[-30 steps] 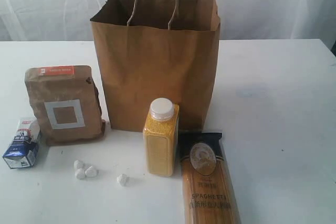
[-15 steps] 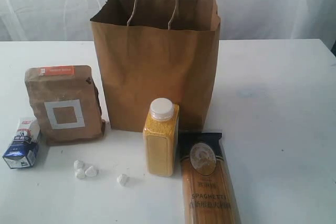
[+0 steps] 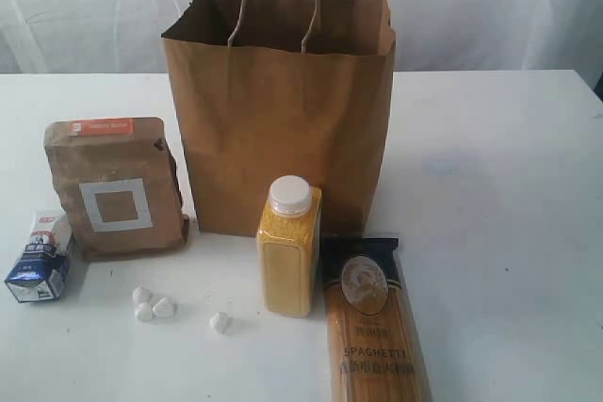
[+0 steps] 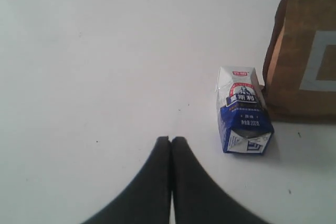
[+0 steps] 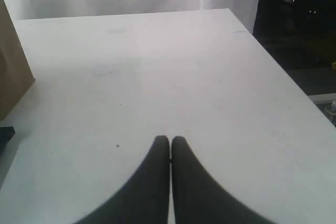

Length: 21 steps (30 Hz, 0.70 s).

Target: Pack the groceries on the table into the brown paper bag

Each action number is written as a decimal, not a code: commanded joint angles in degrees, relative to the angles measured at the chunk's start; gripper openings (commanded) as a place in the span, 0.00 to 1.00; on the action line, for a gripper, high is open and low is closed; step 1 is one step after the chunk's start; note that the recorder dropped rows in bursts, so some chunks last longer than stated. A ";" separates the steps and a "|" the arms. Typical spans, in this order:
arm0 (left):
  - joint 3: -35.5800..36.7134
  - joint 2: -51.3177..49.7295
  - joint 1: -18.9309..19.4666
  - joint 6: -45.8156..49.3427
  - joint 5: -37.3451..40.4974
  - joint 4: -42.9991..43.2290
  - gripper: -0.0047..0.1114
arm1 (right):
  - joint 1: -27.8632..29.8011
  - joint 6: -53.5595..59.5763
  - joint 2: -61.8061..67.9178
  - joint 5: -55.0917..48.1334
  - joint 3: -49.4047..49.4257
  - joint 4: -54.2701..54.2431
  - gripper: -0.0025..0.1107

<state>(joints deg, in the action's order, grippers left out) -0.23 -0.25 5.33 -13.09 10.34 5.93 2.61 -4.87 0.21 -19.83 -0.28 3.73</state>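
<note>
Exterior view gives you the counter (image 3: 490,185) with the bag (image 3: 283,129) upright at the back, mouth open, likely so goods drop in from above. Before it: pouch (image 3: 113,190) standing on the left side, packet (image 3: 372,327) lying flat, marked SPAGHETTI, bottle (image 3: 288,251) upright between them, carton (image 3: 40,261) on its side by the pouch, print unreadable. Left end effector (image 4: 170,141), near the carton, and right end effector (image 5: 169,140), over bare counter, are pinched closed, empty.
</note>
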 commanded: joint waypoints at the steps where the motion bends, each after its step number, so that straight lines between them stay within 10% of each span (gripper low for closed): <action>1: 0.23 0.25 -0.45 0.09 -3.83 0.57 0.04 | -0.28 0.09 -0.21 0.40 0.28 0.34 0.02; 13: 0.23 0.25 -0.33 4.48 1.88 0.57 0.04 | -0.28 3.11 -0.21 21.44 0.28 4.79 0.02; 21: 0.23 0.25 -0.33 3.81 -1.54 -0.12 0.04 | -0.28 -4.75 -0.21 63.95 -2.35 -3.73 0.02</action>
<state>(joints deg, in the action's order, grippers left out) -0.23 -0.25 5.33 -8.98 10.58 6.15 2.61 -6.32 0.21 30.52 -0.32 5.79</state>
